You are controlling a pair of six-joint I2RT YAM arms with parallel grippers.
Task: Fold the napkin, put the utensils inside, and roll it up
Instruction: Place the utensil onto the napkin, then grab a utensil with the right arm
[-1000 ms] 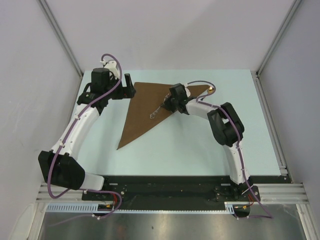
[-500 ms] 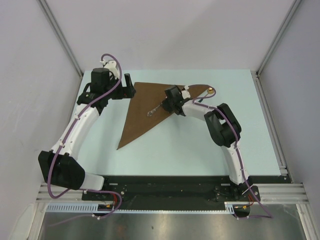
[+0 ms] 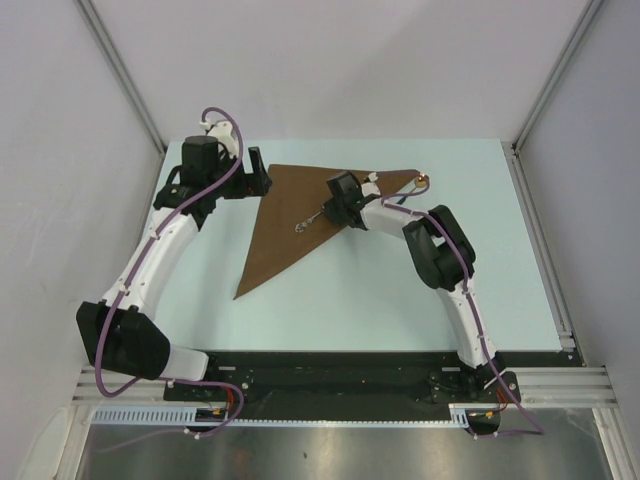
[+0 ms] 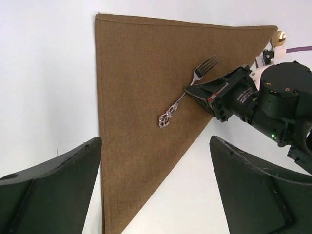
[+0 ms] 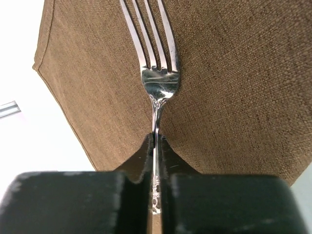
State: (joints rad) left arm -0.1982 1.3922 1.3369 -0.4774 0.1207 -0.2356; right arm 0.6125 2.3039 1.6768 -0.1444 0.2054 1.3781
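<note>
From above, the napkin [image 3: 285,215] is seen spread as a triangle on the bench [image 3: 420,290]; from the left wrist, the left end effector [image 4: 156,140] is seen parted and empty; from the right wrist, the fork [image 5: 158,78] is clamped by its handle in the right end effector [image 5: 156,142], tines over the napkin.

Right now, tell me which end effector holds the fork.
The right end effector: it is shut on the handle of the fork, above the napkin. The left end effector is open and holds nothing.
</note>
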